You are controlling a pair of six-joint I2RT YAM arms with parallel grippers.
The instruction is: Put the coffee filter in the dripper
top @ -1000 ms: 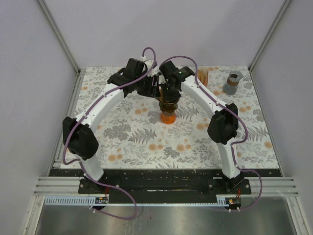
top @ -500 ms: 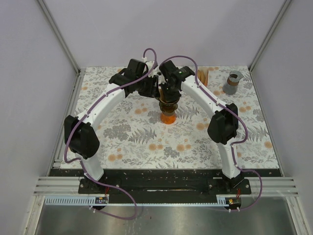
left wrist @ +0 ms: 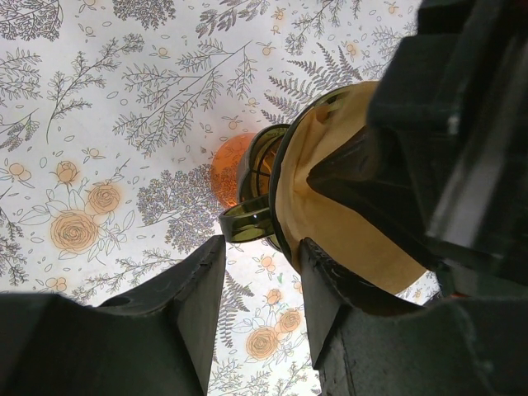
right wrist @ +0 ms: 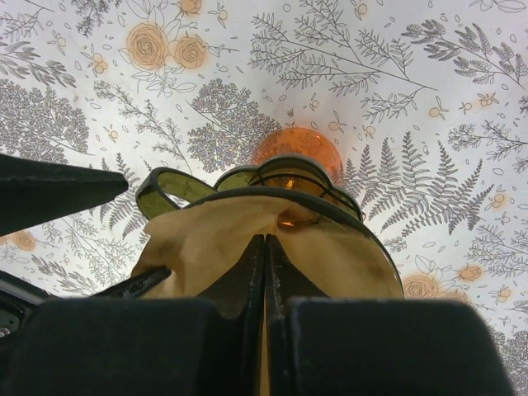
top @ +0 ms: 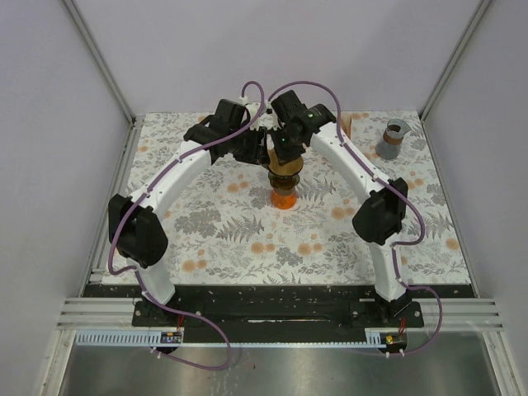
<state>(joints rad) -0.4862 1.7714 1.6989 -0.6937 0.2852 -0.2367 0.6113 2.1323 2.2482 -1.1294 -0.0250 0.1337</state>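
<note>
Up at the middle of the floral-print tablecloth (top: pixel 214 223), both my arms meet over the dark olive, see-through cone dripper (top: pixel 286 175), which stands upright on its round orange base (top: pixel 283 200).

Looking down my right wrist now: the tan paper coffee filter (right wrist: pixel 198 235) sits inside the cone. It's opened out, soft and a little crumpled, and wavy along its upper edge under the dark rim. An amber glint from the glass shows at the bottom of the fold.

My right gripper (right wrist: pixel 265 239) is clenched, fingers pressed flat together, tips down in the paper's hollow. Whether a fold is nipped between them, I can't tell.

Over to the left wrist: the same filter (left wrist: pixel 330 231) lines the cone like a smooth tan funnel, with the right tool's black tip poking into it. My left gripper (left wrist: pixel 260 243) has its jaws apart, one on either side of the dripper's looped handle (left wrist: pixel 246 223), which juts out from the cone's wall. Whether the pads actually press on that handle, I cannot tell.

From above, a grey cylindrical cup with a brown band (top: pixel 394 139) stands well apart at the back right of the cloth. What it holds, I can't make out.
</note>
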